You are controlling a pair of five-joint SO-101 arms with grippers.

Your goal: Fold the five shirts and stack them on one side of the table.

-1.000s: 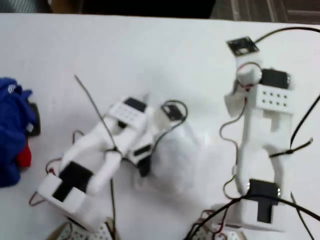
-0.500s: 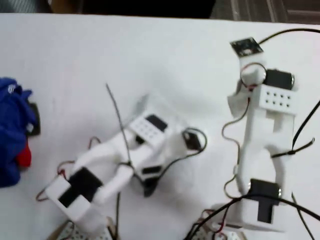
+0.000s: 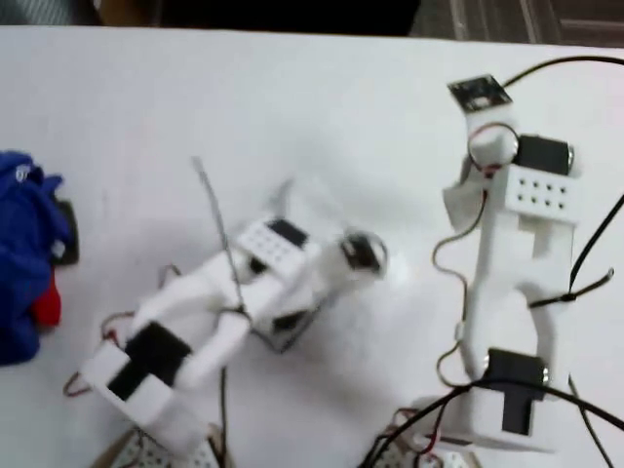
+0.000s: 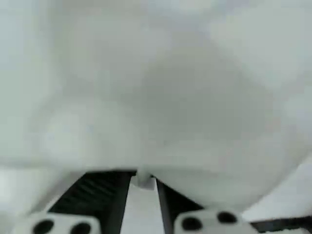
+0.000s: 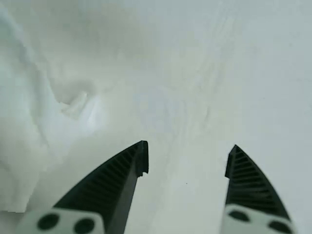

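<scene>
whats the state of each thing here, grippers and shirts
left gripper: looks shut on white shirt
right gripper: open, holding nothing
white shirt: rumpled, not folded
blue shirt: crumpled heap, not folded

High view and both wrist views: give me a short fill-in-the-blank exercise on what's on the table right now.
1. The heap of clothes at the edge of the table is mostly ____.
2. The right gripper is ____, with its black fingers well apart.
3. The cloth close in front of the left wrist camera is ____.
Missing words: blue; open; white.
</scene>
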